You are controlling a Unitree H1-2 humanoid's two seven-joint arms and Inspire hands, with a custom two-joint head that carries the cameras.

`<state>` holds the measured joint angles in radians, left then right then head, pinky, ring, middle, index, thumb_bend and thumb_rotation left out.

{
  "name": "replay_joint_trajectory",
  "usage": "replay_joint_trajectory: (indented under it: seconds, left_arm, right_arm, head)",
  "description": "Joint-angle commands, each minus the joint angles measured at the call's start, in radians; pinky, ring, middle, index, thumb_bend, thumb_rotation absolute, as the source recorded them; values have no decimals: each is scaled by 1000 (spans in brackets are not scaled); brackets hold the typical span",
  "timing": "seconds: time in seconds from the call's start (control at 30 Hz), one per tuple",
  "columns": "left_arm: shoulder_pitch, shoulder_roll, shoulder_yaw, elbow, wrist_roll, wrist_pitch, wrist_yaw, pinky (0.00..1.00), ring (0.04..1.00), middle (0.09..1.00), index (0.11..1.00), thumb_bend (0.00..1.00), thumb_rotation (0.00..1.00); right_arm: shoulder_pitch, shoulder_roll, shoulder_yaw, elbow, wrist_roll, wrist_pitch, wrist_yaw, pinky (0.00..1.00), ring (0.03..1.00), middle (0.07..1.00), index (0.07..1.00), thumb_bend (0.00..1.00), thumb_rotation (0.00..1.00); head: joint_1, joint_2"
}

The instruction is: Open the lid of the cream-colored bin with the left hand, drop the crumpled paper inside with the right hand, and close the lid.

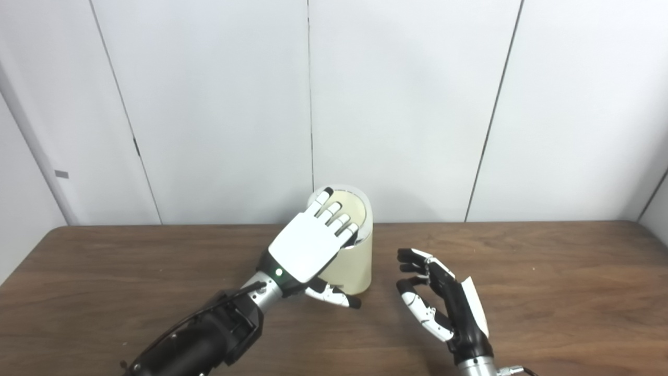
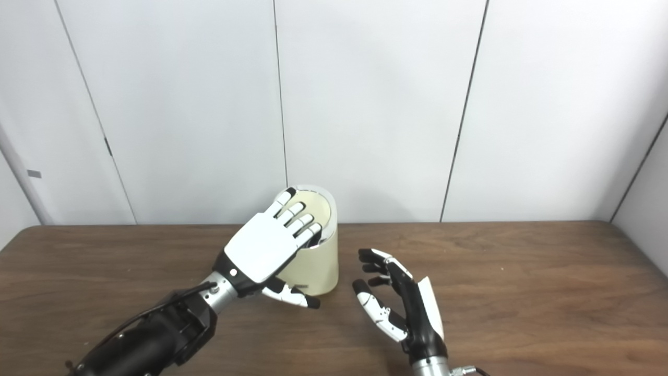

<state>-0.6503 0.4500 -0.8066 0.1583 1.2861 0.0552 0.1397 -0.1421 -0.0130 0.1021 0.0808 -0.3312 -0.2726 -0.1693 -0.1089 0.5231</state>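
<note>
The cream-colored bin [image 1: 354, 267] stands upright near the table's back edge, in the middle. Its round lid [image 1: 356, 207] looks tilted, with a dark gap showing at the near rim. My left hand [image 1: 308, 247] lies flat over the lid, fingers stretched out and resting on it, thumb hanging down the bin's front. Right of the bin and apart from it, my right hand [image 1: 442, 302] stands open on its edge, fingers curled loosely around nothing. No crumpled paper shows in either view.
The brown wooden table [image 1: 553, 292] spreads to both sides of the bin. White wall panels [image 1: 407, 104] rise directly behind the table's back edge, close to the bin.
</note>
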Motion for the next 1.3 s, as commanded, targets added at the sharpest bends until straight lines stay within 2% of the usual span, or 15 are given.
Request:
replay_joint_trajectory:
  seconds: [0.0,0.23,0.53,0.63,0.73,0.8,0.9,1.13,1.27]
  left_arm:
    - [70,1,-42,61,-20,-51,-210,1000,913,875,856,687,968]
    - [70,-20,-1,57,-14,-36,-244,1000,907,876,856,696,949]
    - [79,-30,19,66,-15,-29,-231,1000,887,864,846,708,942]
    - [98,-50,63,53,-76,-11,-227,1000,893,882,871,711,949]
    - [128,-80,123,25,-156,15,-232,1000,945,936,932,735,991]
    - [143,-92,149,8,-176,23,-233,1000,986,979,978,739,999]
    - [158,-105,174,-6,-179,32,-249,1000,999,998,998,733,996]
    - [162,-112,194,-12,-165,37,-289,1000,1000,1000,1000,727,972]
    - [158,-110,192,-6,-150,33,-297,1000,1000,1000,1000,740,995]
  right_arm:
    - [-22,5,5,22,-16,-53,-19,610,724,756,751,188,602]
    - [-17,9,3,11,-18,-28,-17,616,731,760,749,190,576]
    - [-21,6,5,19,-24,-23,-15,626,738,768,759,189,581]
    - [-23,6,6,22,-19,-28,-13,627,739,767,758,187,594]
    - [-24,7,6,25,-20,-27,-14,624,737,765,756,197,587]
    - [-24,7,7,26,-22,-25,-15,628,742,767,759,198,595]
    - [-24,8,7,29,-20,-29,-17,628,742,766,758,203,594]
    - [-27,5,12,32,-29,-31,-24,624,738,764,757,206,610]
    - [-29,2,16,40,-30,-40,-29,623,736,762,756,193,612]
  head:
    - [-1,0]
    - [-1,0]
    - [2,-6]
    - [4,-8]
    - [3,-10]
    - [3,-10]
    - [2,-9]
    - [2,-9]
    - [2,-11]
